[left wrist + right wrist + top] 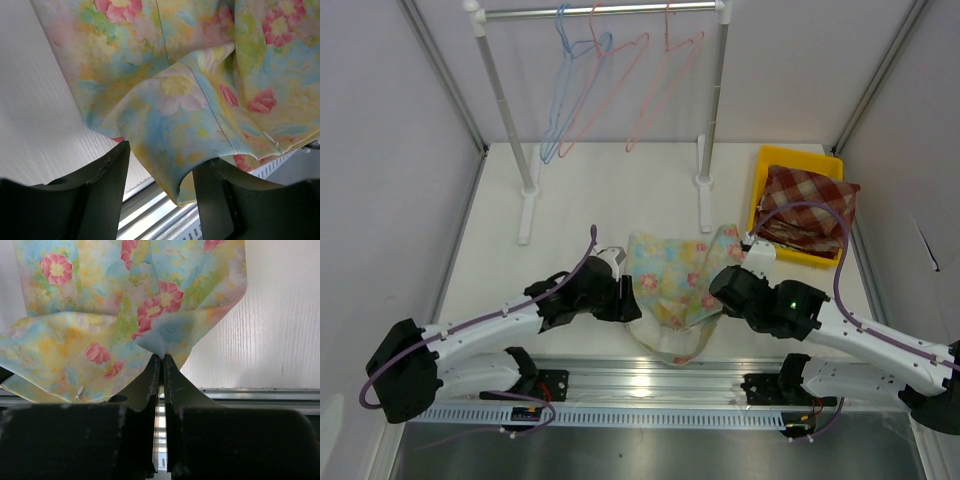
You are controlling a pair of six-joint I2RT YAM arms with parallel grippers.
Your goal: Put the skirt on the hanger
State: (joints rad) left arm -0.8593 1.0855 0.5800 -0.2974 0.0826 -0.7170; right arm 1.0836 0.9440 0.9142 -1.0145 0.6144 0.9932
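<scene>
At the table's near edge, the right gripper [161,360] is pinching a small peak of the skirt [672,280] between flat black fingers pressed together. The left gripper [160,162] is standing with its fingers spread, a soft fold hanging between them. The thin pastel floral fabric is lying crumpled on the white table [590,190]. Farther back, a yellow plastic bin [795,153] is holding a checked cloth [812,205]. Thin wire hangers [600,95] are dangling from the rack [717,90].

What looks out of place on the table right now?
The floral skirt lies bunched, its near edge drooping past the table over the metal rail. The plaid cloth overhangs the rim of the yellow bin.
</scene>
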